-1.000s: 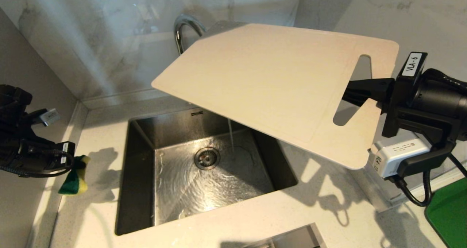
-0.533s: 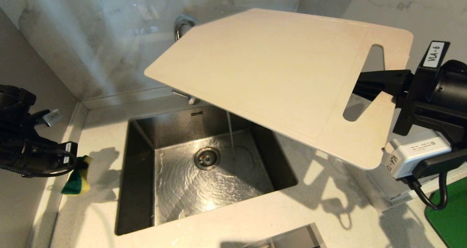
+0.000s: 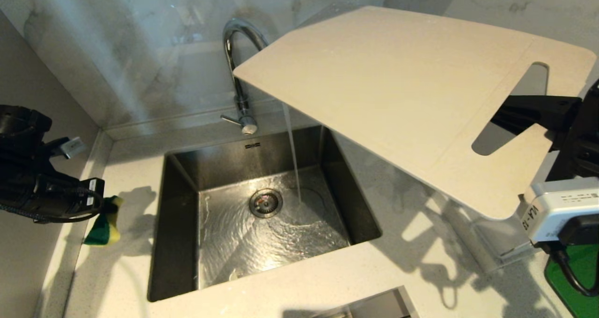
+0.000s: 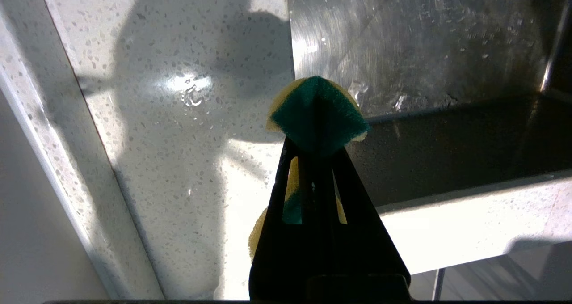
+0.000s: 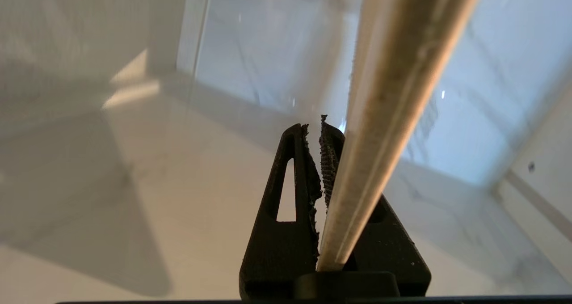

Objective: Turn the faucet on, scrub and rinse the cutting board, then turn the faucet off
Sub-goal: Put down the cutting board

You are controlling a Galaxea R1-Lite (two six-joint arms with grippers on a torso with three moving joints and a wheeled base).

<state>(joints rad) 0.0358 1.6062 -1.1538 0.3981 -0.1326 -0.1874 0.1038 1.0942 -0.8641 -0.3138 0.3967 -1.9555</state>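
Two grippers are busy here, and each has something clamped. From the head view, the right gripper [image 3: 519,114] comes in from the right edge and holds the cutting board [image 3: 402,98] up in the air by the strip beside its handle cutout. The board is tilted, its far corner lowest, just beside the faucet [image 3: 236,65]. It hangs over the back right corner of the sink [image 3: 175,224] and the countertop [image 3: 121,262] to the right of it. The faucet stands at the middle of the sink's back edge, and a thin stream of water [image 3: 292,154] falls from the spout into the basin, landing just right of the drain [image 3: 266,202] and rippling across the steel floor. At the counter's left edge the left gripper [image 3: 100,205] hangs above the surface with a green and yellow sponge [image 3: 104,224] pinched in it.

On to the left wrist view: the left gripper's fingers [image 4: 286,192] are squeezed tight on the sponge [image 4: 317,111], whose green face bulges out past the tips. Below it lie the speckled countertop [image 4: 170,129] and the sink's left rim [image 4: 447,232].

Now the right wrist view: the board [image 5: 393,103] shows edge-on, running away from the camera, gripped between the right gripper's ridged pads [image 5: 330,161], with pale wall behind it.
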